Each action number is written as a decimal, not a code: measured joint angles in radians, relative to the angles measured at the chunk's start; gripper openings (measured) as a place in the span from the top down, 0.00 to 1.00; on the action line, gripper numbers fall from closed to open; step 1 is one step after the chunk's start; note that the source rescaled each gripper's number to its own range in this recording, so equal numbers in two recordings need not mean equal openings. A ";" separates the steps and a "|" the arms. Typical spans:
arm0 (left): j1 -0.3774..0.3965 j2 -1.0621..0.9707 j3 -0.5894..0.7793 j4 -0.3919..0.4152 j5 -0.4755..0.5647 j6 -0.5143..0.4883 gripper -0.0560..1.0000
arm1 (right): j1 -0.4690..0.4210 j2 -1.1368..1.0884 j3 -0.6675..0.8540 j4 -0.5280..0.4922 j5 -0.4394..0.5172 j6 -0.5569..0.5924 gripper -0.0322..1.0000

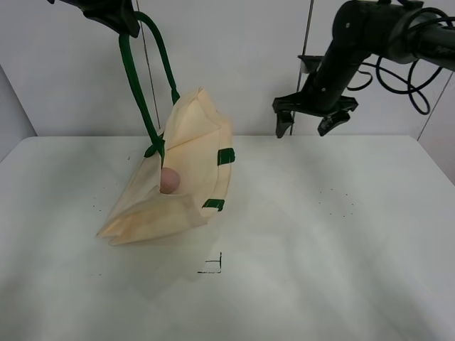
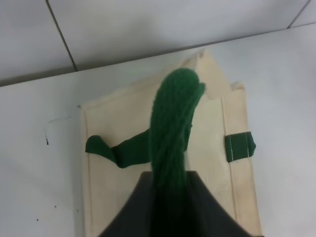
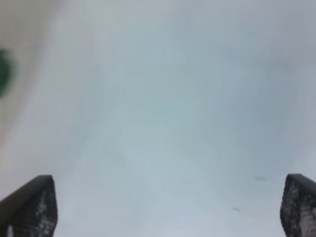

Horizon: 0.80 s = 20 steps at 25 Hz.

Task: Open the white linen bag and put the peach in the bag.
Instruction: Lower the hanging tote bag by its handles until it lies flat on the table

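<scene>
Left gripper (image 2: 170, 197) on handle (image 2: 174, 118); peach (image 1: 170, 180) inside bag (image 1: 193, 138)

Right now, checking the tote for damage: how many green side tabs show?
2 on the white linen bag, both on its right edge in the high view: upper tab, lower tab. Others may be hidden.

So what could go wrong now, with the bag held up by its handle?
1. The peach sits near the open mouth of the bag; if the bag tips further, it may roll out.
2. Only the left gripper holds one green handle; a slip might drop the bag.
</scene>
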 joint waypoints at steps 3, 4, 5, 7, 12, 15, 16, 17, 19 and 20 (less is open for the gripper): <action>0.000 0.000 0.000 0.000 0.000 0.000 0.95 | -0.099 0.000 0.000 -0.005 0.021 -0.008 0.00; 0.000 0.000 0.000 0.000 0.000 0.000 0.95 | -0.131 0.000 0.000 -0.009 0.030 -0.008 0.00; 0.000 0.000 0.000 0.000 0.000 0.000 0.95 | -0.155 0.000 0.000 -0.013 0.040 -0.008 0.00; 0.000 0.000 0.000 0.000 0.000 0.000 0.95 | -0.194 0.000 0.000 -0.018 0.066 -0.008 0.00; 0.000 0.000 0.000 0.000 0.000 0.000 0.95 | -0.209 -0.006 0.000 -0.017 0.078 -0.012 0.00; 0.000 0.000 0.000 0.000 0.000 0.000 0.95 | -0.201 -0.044 0.027 -0.018 0.079 -0.021 0.00; 0.000 0.000 0.000 0.000 0.000 0.000 0.95 | -0.198 -0.069 0.048 -0.018 0.079 -0.031 0.00; 0.000 0.000 0.000 0.000 0.000 0.000 0.95 | -0.192 -0.093 0.075 -0.020 0.079 -0.037 0.00; 0.000 0.000 0.000 0.000 0.000 0.000 0.95 | -0.186 -0.159 0.137 -0.024 0.079 -0.039 0.00; 0.000 0.000 0.000 0.000 0.000 0.000 0.95 | -0.185 -0.189 0.178 -0.025 0.078 -0.041 0.00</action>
